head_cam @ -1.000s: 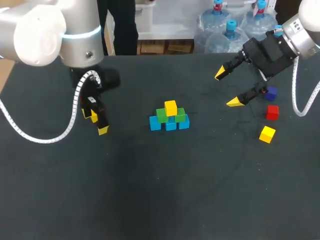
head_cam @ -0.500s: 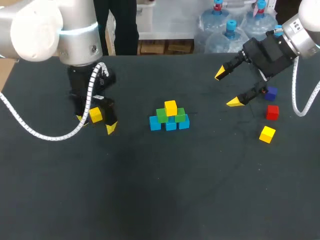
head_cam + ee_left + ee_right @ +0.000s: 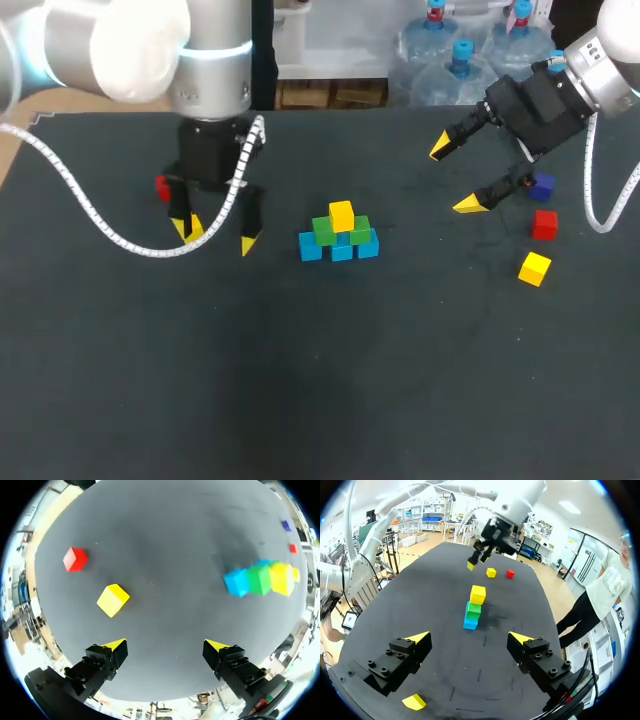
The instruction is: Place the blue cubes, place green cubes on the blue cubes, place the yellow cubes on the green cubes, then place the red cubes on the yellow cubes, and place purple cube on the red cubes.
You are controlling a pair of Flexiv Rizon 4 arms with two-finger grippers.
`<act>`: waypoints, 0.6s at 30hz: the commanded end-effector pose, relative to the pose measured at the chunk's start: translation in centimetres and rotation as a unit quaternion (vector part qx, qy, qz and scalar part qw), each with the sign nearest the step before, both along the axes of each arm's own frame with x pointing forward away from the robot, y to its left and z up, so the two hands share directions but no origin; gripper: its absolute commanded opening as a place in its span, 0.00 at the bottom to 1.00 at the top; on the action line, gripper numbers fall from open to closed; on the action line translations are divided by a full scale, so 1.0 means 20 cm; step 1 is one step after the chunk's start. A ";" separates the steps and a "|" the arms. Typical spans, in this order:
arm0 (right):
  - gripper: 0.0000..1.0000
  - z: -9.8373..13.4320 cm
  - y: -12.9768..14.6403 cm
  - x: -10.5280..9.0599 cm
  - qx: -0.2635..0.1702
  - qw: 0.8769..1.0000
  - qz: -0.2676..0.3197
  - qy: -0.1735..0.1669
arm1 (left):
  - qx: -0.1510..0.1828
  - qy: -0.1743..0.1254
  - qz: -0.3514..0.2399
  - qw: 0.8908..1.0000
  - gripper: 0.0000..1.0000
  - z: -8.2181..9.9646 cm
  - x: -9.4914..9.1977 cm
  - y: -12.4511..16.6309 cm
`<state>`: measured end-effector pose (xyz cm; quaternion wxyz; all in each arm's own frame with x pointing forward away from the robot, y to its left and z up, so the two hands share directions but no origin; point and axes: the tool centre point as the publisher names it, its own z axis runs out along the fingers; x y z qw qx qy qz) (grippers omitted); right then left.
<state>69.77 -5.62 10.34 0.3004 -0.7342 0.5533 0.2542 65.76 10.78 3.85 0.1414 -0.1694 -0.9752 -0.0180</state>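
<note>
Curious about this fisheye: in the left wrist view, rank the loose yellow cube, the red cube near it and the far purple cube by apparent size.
1. loose yellow cube
2. red cube near it
3. purple cube
Nearness to the camera may explain this, not true size.

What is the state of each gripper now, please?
Left gripper: open, holding nothing.
Right gripper: open, holding nothing.

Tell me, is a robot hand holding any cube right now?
No, nothing is held. The left hand is open, with a yellow cube lying loose ahead of it. The right hand is open and empty too.
</note>
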 end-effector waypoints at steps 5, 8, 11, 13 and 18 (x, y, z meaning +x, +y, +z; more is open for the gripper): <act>1.00 0.00 0.00 0.00 0.001 1.000 0.000 -0.001 | 0.014 0.014 0.053 0.998 1.00 0.01 -0.04 0.09; 1.00 0.00 0.00 0.00 0.001 1.000 0.000 -0.001 | 0.021 0.011 0.063 0.998 1.00 0.03 -0.06 0.11; 1.00 0.00 0.00 0.00 0.001 1.000 0.000 -0.001 | 0.020 0.011 0.070 0.997 1.00 0.02 -0.05 0.12; 1.00 0.00 0.00 0.00 0.001 1.000 0.000 -0.001 | 0.017 0.011 0.074 0.997 1.00 0.01 -0.05 0.12; 1.00 0.00 0.00 0.00 0.001 1.000 0.000 -0.001 | -0.004 0.017 0.083 0.996 1.00 -0.06 -0.02 0.15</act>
